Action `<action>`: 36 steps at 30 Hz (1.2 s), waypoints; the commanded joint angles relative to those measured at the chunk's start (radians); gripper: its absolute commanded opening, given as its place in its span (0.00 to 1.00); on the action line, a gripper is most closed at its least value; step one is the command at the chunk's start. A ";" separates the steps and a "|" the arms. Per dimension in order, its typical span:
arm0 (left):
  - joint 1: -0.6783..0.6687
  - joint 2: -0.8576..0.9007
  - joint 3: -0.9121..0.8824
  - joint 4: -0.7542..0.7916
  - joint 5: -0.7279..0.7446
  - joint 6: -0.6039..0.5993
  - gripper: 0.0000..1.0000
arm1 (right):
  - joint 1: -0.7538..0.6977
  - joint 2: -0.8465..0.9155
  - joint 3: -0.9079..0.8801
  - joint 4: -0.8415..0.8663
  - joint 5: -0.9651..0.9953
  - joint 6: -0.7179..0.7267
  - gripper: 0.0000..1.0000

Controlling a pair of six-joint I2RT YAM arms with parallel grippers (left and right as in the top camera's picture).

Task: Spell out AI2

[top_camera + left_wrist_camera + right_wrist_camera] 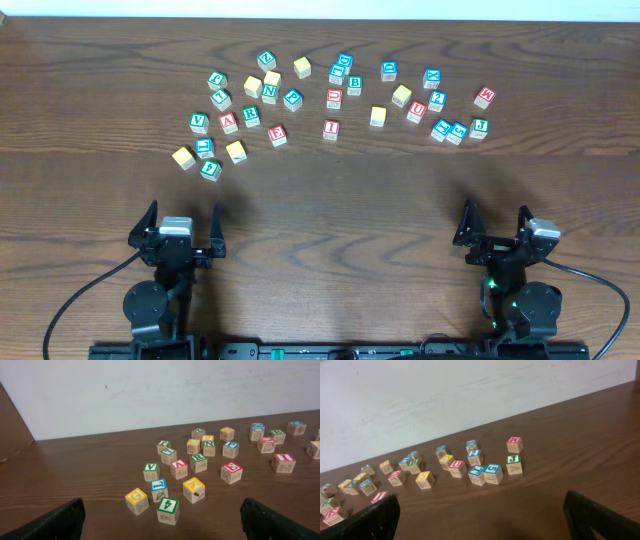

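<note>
step: nothing of AI2 is laid out yet; first pick is A, by my read
A: red-topped block (228, 122) in the left part of the cluster
V: green block (199, 123) just left of A, small gap
R: green block (251, 116) just right of A, small gap
I: red block (331, 128) well right of A, with free room around it
2: can't read it for sure; a green block (217, 79) beyond A might be it, too small to tell
left claw: (184, 216) fingers apart, empty, well nearer the robot than A and slightly left of it
right claw: (496, 216) fingers apart, empty, far right of A and nearer the robot
surface: bare wood (330, 200) nearer the robot than A, enough room for the word
arm choice: left claw, since A is on its side
grasp: come straight down over A with the fingers on A's near and far faces; V and R block the side faces
risk: a finger clipping V or R would shove the row and turn A
place: set A at the left end of the bare strip so I and 2 fit to its right, letter up
check: confirm the 2 from the wrist view before committing to it
</note>
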 commanded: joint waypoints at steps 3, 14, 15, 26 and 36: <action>0.000 -0.006 -0.021 -0.011 0.039 -0.002 0.98 | -0.011 -0.005 -0.002 -0.003 0.001 -0.012 0.99; 0.000 0.082 0.083 -0.007 0.054 -0.039 0.98 | -0.011 -0.005 -0.002 -0.003 0.001 -0.011 0.99; 0.000 0.109 0.105 -0.007 0.054 -0.039 0.98 | -0.011 -0.005 -0.002 -0.003 0.001 -0.011 0.99; 0.000 0.612 0.527 -0.064 0.150 -0.040 0.98 | -0.011 -0.005 -0.002 -0.003 0.001 -0.012 0.99; 0.000 1.163 1.179 -0.544 0.151 -0.050 0.98 | -0.011 -0.005 -0.002 -0.003 0.001 -0.012 0.99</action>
